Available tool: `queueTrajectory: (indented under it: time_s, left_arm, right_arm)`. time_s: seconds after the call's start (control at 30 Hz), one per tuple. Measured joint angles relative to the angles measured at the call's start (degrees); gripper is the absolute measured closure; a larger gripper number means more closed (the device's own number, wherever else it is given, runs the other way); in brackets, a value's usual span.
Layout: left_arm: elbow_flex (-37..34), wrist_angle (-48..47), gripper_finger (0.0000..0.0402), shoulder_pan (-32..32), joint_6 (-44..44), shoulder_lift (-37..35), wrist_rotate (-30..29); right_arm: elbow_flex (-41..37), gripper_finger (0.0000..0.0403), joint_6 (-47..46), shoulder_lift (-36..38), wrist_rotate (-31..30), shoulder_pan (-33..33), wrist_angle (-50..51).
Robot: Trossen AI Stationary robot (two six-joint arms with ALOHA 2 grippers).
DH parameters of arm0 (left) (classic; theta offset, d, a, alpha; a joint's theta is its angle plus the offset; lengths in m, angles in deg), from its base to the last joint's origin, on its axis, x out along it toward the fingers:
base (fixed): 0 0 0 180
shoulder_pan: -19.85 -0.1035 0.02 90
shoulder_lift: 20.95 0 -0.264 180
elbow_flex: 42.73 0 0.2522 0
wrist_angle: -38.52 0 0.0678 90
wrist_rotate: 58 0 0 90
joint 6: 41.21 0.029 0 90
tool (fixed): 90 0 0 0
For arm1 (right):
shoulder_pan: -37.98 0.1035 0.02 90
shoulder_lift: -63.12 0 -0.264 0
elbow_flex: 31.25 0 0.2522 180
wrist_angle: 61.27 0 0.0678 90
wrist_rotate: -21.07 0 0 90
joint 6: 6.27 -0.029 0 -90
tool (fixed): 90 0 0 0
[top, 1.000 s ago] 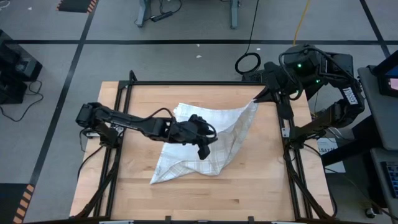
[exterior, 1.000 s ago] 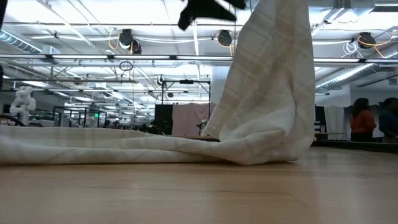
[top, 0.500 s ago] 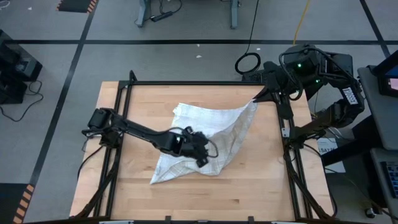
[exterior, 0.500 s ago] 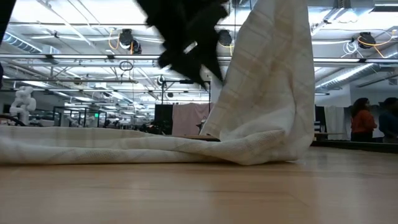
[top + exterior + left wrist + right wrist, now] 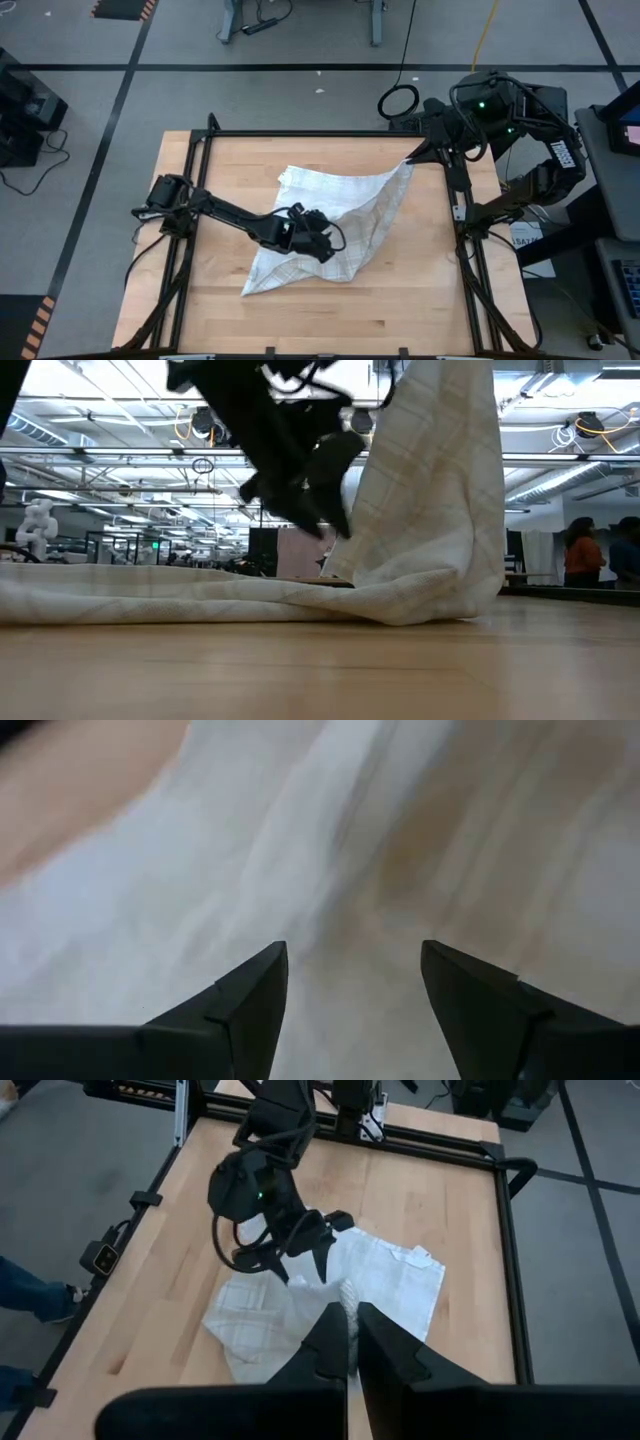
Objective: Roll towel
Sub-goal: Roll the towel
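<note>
The white, grid-checked towel [image 5: 368, 215] lies crumpled across the middle of the wooden table. Its far right corner is raised off the table by my right gripper [image 5: 410, 160], which is shut on it. In the low view the raised part [image 5: 430, 480] stands as a steep sheet, and the rest [image 5: 150, 598] lies flat on the table. My left gripper [image 5: 325, 245] is open and slants down just above the towel's middle, close beside the raised sheet. Cloth [image 5: 330, 850] fills its wrist view between the spread fingers; I see no touch. My right gripper pinches the towel's raised far right corner [image 5: 347, 1312] between its two shut fingers. It comes from the table's far right, slanting down. The cloth hangs from the fingers in a slanting sheet, with its lower part [image 5: 260, 1320] lying on the table.
A black frame rail [image 5: 300, 133] runs round the tabletop [image 5: 230, 160], with bare wood toward the near and left edges. People [image 5: 580, 555] stand far off in the room behind the table.
My left gripper has come down from well above the towel to just over its middle and has tipped its fingers further downward. The towel and my right gripper have kept still.
</note>
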Motion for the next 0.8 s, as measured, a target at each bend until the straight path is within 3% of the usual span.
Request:
queueTrajectory:
  time_s: [0.4, 0.8]
  left_arm:
    - [-5.8, 11.0, 0.0167, -0.9, 2.8, -1.0, -3.2]
    - [-7.7, 15.3, 0.0168, -6.4, 9.2, -0.9, 4.5]
  right_arm:
    - [0.0, 0.0401, 0.8, 0.0, 0.0, 0.0, -0.2]
    - [0.0, 0.0401, 0.9, 0.0, 0.0, 0.0, -1.9]
